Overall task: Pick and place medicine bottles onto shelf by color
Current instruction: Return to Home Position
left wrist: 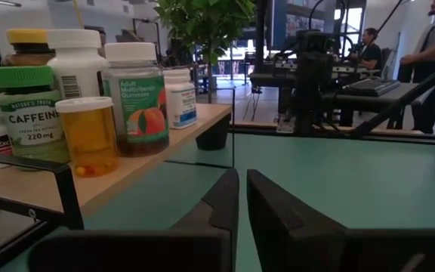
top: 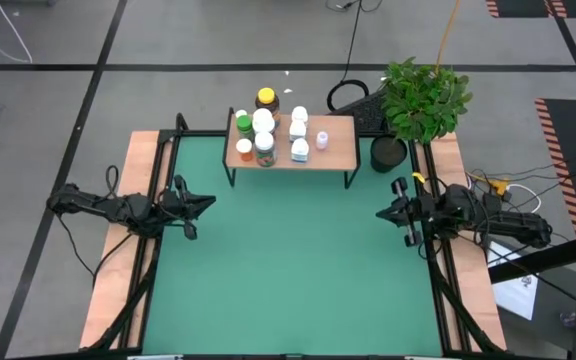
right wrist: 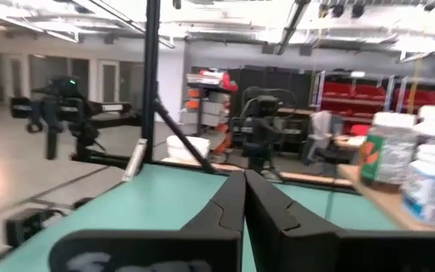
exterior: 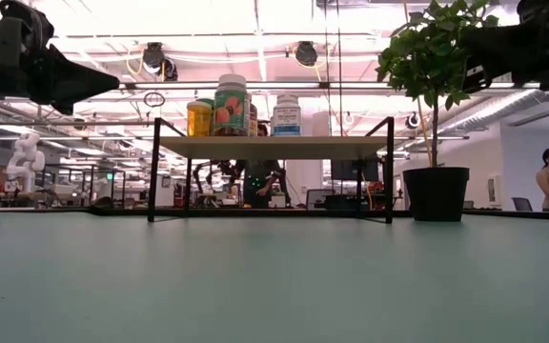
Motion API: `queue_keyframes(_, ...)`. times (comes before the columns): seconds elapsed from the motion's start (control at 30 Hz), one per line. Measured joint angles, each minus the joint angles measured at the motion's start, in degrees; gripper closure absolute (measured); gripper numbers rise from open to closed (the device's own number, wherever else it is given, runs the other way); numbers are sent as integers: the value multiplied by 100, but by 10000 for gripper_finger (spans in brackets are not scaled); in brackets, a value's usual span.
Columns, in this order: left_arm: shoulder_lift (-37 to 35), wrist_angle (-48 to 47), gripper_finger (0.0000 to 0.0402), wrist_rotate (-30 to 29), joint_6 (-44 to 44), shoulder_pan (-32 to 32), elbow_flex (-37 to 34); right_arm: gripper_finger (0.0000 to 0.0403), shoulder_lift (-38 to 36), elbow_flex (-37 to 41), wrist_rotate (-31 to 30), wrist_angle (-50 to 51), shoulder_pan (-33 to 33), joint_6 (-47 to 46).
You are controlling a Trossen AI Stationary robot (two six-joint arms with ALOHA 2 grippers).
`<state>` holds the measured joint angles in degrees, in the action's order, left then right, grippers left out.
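From above, the small white, green, orange and amber medicine bottles cluster on the light wooden, black-legged shelf at 12 o'clock, seemingly sorted by colour. The left end effector at 9 o'clock and the right end effector at 3 o'clock hang clear, likely parked.

The low view shows the bottles upright on the shelf top.

In the left wrist view the fingers are nearly together and empty.

In the right wrist view the fingers are closed and empty.

Robotics lab: another arm rig, red storage racks.
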<state>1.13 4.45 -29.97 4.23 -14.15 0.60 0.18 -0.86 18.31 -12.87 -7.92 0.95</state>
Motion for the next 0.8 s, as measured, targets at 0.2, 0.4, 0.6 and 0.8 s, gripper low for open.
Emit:
queue_keyframes(0.2,0,2,371,-1,0,0,0,403,1,2,129,-44,2,-380)
queue_keyframes(0.4,0,4,371,1,0,0,0,403,1,2,130,-50,2,-327)
queue_keyframes(0.6,0,4,371,0,0,0,0,403,1,2,131,-48,2,-327)
queue_keyframes(0.8,0,6,371,-1,0,0,0,403,1,2,131,-48,4,-329)
